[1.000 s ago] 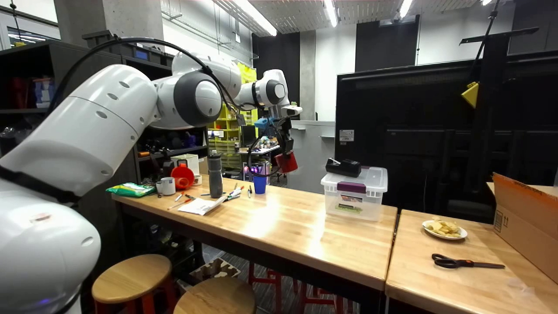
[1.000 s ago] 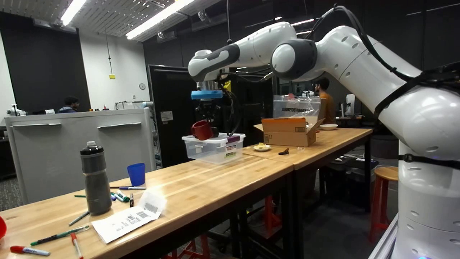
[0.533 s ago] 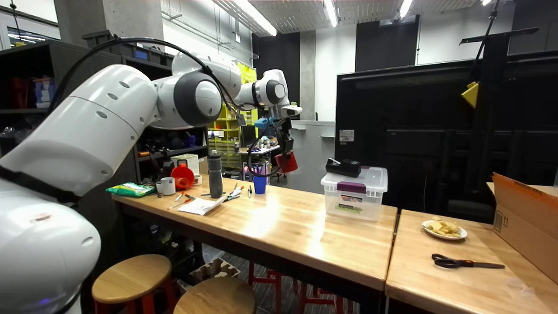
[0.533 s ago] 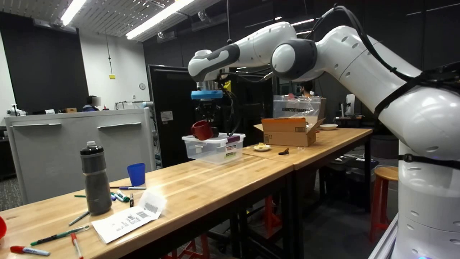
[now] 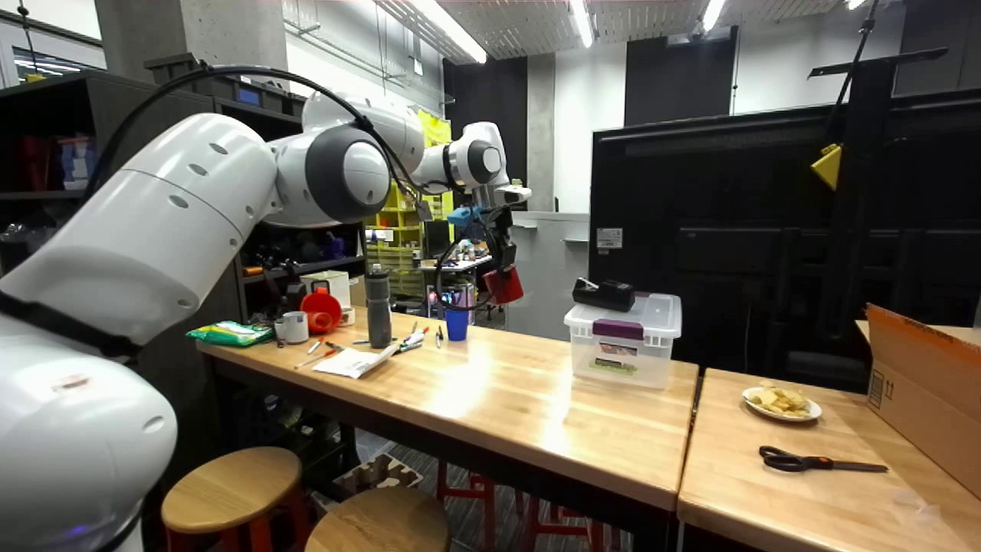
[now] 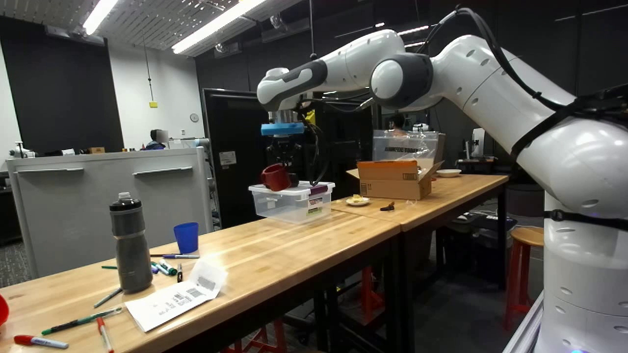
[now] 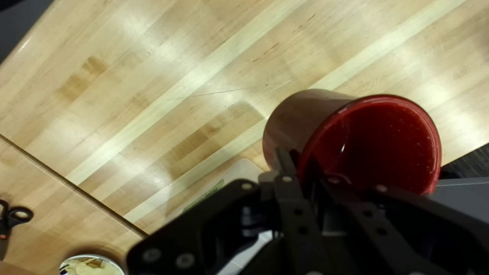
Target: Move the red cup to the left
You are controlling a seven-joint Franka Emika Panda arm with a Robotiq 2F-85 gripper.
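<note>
The red cup (image 5: 503, 286) hangs tilted in the air above the table (image 5: 521, 383). In an exterior view the cup (image 6: 276, 178) shows what looks like a handle on its side. My gripper (image 5: 502, 268) is shut on the cup's wall. In the wrist view the cup (image 7: 382, 137) has its open mouth towards the camera. There one finger of the gripper (image 7: 301, 168) lies outside the cup's wall, the other at the inside. The tip inside is dark and hard to see.
A clear storage box (image 5: 582, 360) with a black device (image 5: 604, 294) on its lid stands on the table. A blue cup (image 6: 186, 238), a grey bottle (image 6: 132, 255), pens and a paper (image 6: 171, 301) lie towards the other end. Scissors (image 5: 820, 462) and a plate of chips (image 5: 782, 402) are on the adjoining table.
My arm, gripper and the red cup have not visibly moved. Only people in the background have shifted.
</note>
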